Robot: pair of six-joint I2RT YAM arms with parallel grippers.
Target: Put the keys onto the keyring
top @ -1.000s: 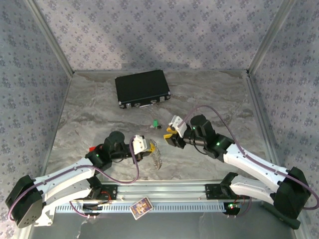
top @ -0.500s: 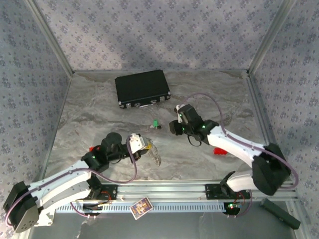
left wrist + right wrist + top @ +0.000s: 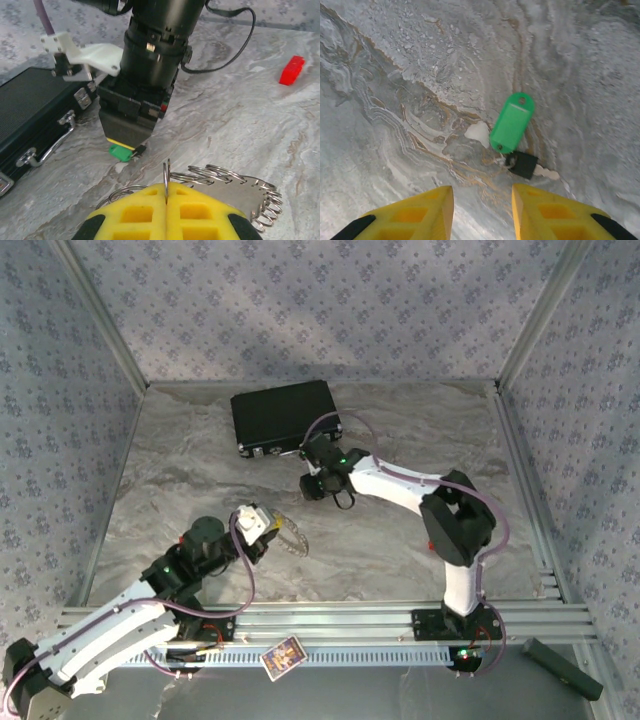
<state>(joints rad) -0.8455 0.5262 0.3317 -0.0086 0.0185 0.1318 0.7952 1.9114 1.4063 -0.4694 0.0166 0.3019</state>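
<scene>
One green-tagged key; keyring half hidden behind left gripper.

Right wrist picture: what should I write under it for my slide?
The open right gripper hangs over a green tag and a small black-headed key on the marbled table.

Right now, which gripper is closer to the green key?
Right. The right gripper hangs open just over the green key beside the black case. The left gripper sits farther back toward the near edge, shut on the keyring.
</scene>
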